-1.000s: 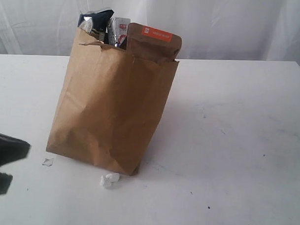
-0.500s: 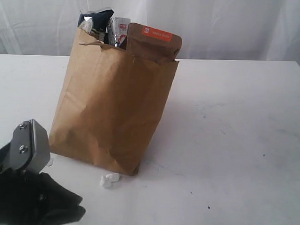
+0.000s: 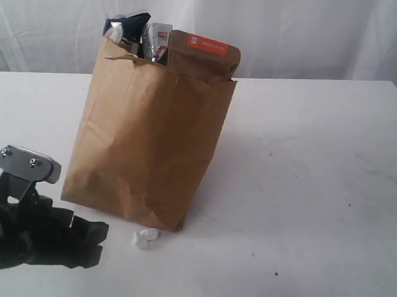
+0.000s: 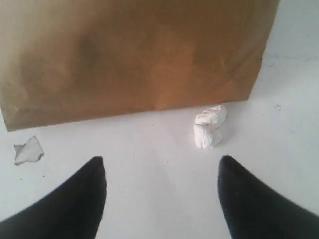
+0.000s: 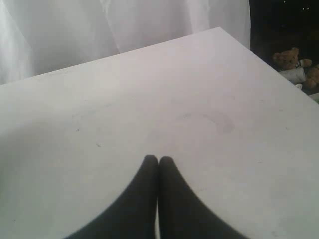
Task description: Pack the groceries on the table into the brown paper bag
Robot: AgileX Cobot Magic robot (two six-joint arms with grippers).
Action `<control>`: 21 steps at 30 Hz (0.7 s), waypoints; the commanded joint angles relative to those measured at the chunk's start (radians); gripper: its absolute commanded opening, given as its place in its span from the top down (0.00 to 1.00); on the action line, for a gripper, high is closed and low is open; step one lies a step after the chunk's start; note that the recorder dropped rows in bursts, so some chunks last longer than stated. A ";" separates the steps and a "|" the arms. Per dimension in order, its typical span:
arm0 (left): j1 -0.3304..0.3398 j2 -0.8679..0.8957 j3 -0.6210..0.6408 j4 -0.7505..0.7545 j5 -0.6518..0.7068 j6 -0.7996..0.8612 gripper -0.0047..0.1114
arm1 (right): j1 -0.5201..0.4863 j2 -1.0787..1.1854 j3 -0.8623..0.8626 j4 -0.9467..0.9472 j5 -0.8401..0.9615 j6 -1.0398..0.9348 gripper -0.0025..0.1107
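The bag (image 3: 147, 133) stands upright on the table (image 3: 301, 191). It is full to the top. The pouch (image 3: 203, 54) sticks out above one end of the bag's rim and a dark packet (image 3: 126, 22) above the other end, with a pale item (image 3: 157, 37) bearing a red mark between them.

The left gripper (image 4: 162, 159) sits low over the table, near the bag's front bottom edge and pointing at it. Its fingers are spread wide apart with nothing between them. White bits (image 4: 209, 127) lie just in front of the bag's base, and a small paper scrap (image 4: 28, 150) lies near the bag's other bottom corner.

The right gripper (image 5: 158, 162) is well away from the bag over bare table. Its fingers are pressed together and hold nothing.
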 commanded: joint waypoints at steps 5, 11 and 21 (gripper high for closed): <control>-0.008 0.145 0.095 0.549 -0.552 -0.324 0.44 | 0.004 0.002 0.004 0.003 -0.006 -0.001 0.98; -0.008 0.145 0.095 0.583 -0.576 -0.265 0.44 | 0.004 0.002 0.004 0.003 -0.006 -0.001 0.98; 0.027 0.336 0.080 0.622 -0.633 -0.196 0.44 | 0.004 0.002 0.004 0.003 -0.006 -0.001 0.98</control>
